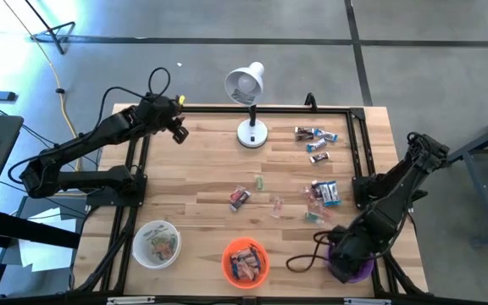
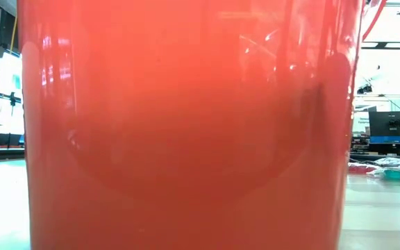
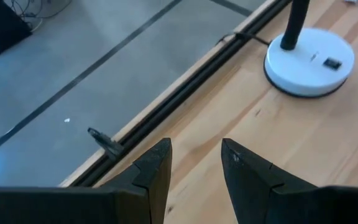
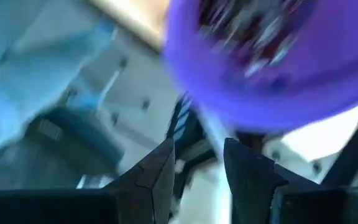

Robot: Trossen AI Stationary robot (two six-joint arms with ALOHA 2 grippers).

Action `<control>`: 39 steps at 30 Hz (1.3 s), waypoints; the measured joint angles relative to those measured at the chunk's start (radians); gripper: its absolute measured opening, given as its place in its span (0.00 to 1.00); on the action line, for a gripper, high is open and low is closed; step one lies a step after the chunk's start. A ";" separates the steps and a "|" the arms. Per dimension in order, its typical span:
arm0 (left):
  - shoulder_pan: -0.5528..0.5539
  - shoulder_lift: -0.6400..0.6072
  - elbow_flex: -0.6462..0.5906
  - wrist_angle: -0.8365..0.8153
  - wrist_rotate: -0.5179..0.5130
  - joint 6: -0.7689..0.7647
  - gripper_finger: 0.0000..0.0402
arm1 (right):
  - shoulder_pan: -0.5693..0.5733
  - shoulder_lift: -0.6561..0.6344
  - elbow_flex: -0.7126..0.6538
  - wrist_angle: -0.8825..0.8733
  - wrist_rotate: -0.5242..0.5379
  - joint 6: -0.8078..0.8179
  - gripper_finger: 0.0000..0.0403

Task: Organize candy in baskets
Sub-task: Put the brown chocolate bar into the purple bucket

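Wooden table [image 1: 210, 182]: holds everything below; bare boards across the middle.

Left arm, with left gripper [image 3: 196, 163]: waits at the far left corner of the table, near the desk lamp [image 1: 249, 102]. Fingers stand apart, holding nothing.

Right arm, with right gripper [image 4: 197, 163]: at the near right corner, directly above the purple basket [image 1: 352, 269]. Fingers are parted and empty; the right wrist view shows candy wrappers inside the basket, blurred.

Orange basket [image 1: 245, 261]: near edge, centre, with several candies in it. It fills almost the whole low view.

White basket [image 1: 157, 243]: near edge, left of the orange one, a few candies inside.

Loose candy: one group near the far right corner [image 1: 315, 141], one group right of centre [image 1: 323, 194], a dark piece [image 1: 240, 199] and paler pieces mid-table. Sorting looks partly done.

Risk: the purple basket sits close to the table's edge under the arm; a nudge on lifting away could tip or shove it off. Shiny, small wrappers may slip from a shallow pinch.
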 joint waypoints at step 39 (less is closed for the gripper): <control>-0.003 0.172 0.000 -0.121 0.073 0.060 0.32 | -0.799 0.485 0.001 0.734 0.418 -0.468 0.33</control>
